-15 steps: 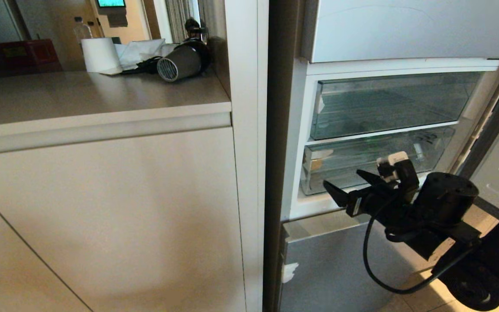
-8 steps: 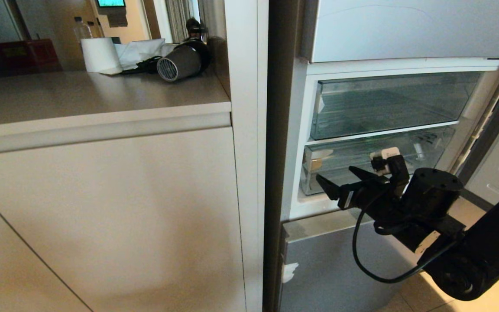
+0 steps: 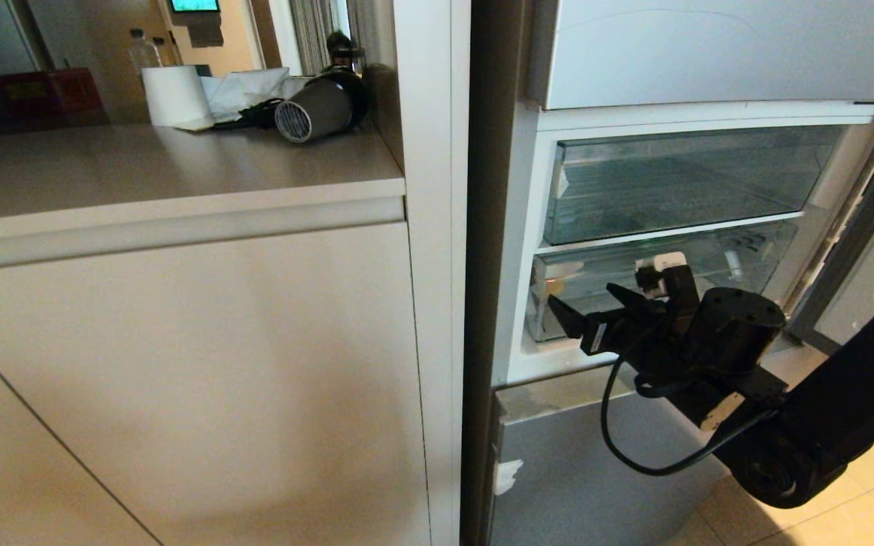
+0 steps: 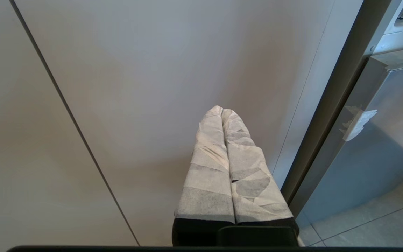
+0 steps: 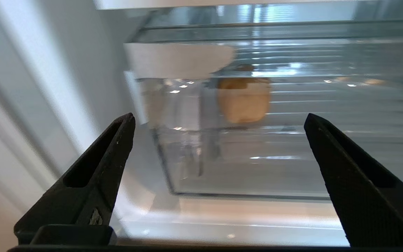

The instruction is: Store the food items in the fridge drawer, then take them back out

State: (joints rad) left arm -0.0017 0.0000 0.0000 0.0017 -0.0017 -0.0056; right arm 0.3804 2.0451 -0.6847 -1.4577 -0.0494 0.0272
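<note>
Your right gripper (image 3: 585,307) reaches in from the lower right of the head view, its black arm angled up toward the open middle section of the fridge (image 3: 558,455). The fingers are spread wide with nothing between them, and their tips sit just in front of the left end of the lower fridge drawer (image 3: 756,258). Whether they touch the clear front wall, you cannot tell.

Your left gripper (image 4: 222,115) hangs low in front of the beige cabinet door (image 4: 135,87), its two taped fingers pressed flat together and holding nothing. It does not appear in the head view.

Two see-through drawers sit stacked in the open compartment. In the head view, the upper drawer (image 3: 680,182) shows only its ribbed floor. The lower one sits pushed into its slot, and at its left end you can make out a small tan patch behind the plastic.

The right wrist view makes that patch clear: a rounded tan-brown potato (image 5: 244,98) lies on the ribbed floor of the lower drawer, near its left end, seen through the front wall between the two spread fingers (image 5: 96,168). The green pepper cannot be made out in any view.

Only the head view shows the counter (image 3: 141,174) to the left, with a white paper roll (image 3: 175,96) and a hair dryer (image 3: 319,106) on it.
</note>
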